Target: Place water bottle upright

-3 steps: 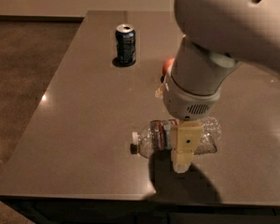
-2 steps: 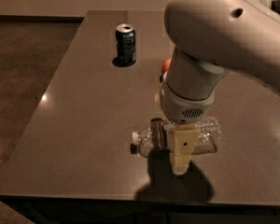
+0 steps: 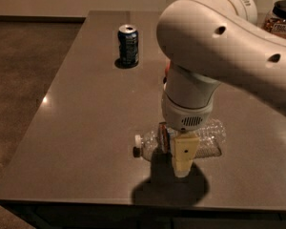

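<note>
The water bottle lies on its side on the dark table near the front edge. It is clear and ribbed, and its white cap points left. Its label is mostly hidden behind my arm. My gripper hangs straight down from the large white arm and sits over the middle of the bottle, at table height. The gripper's cream lower part covers the bottle's near side.
A dark blue soda can stands upright at the back left of the table. A jar stands at the far right back. A small orange thing peeks out behind the arm. The table's front edge is close below the bottle.
The arm has swung a little left and towards the camera, and now covers more of the table. The gripper stays over the bottle. The bottle and can have not moved.
</note>
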`<state>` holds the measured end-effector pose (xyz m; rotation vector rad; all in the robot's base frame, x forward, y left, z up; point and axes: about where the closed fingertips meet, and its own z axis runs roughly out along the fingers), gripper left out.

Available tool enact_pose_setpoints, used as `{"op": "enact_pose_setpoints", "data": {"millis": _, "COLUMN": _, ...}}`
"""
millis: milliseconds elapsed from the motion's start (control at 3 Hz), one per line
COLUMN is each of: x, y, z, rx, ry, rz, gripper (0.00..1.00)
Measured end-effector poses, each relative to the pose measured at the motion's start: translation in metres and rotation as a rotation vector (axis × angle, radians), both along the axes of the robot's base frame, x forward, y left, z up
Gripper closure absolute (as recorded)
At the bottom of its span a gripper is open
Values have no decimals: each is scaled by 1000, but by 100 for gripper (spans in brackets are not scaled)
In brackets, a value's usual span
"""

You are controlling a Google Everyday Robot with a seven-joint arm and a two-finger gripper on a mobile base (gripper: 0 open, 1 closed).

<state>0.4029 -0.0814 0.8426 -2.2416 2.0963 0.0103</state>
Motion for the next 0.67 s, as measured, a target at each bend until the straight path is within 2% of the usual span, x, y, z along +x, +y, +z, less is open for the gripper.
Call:
{"op": "enact_pose_setpoints", "data": {"millis": 333, "x": -1, "y": 0, "z": 1, "rx": 13, "ry": 21, "rz": -15, "gripper": 38}}
{"op": "enact_pose_setpoints", "data": {"millis": 667, "x": 3, "y": -3, "z": 6, "rx": 74, "ry": 58, "rz": -40, "gripper": 62}}
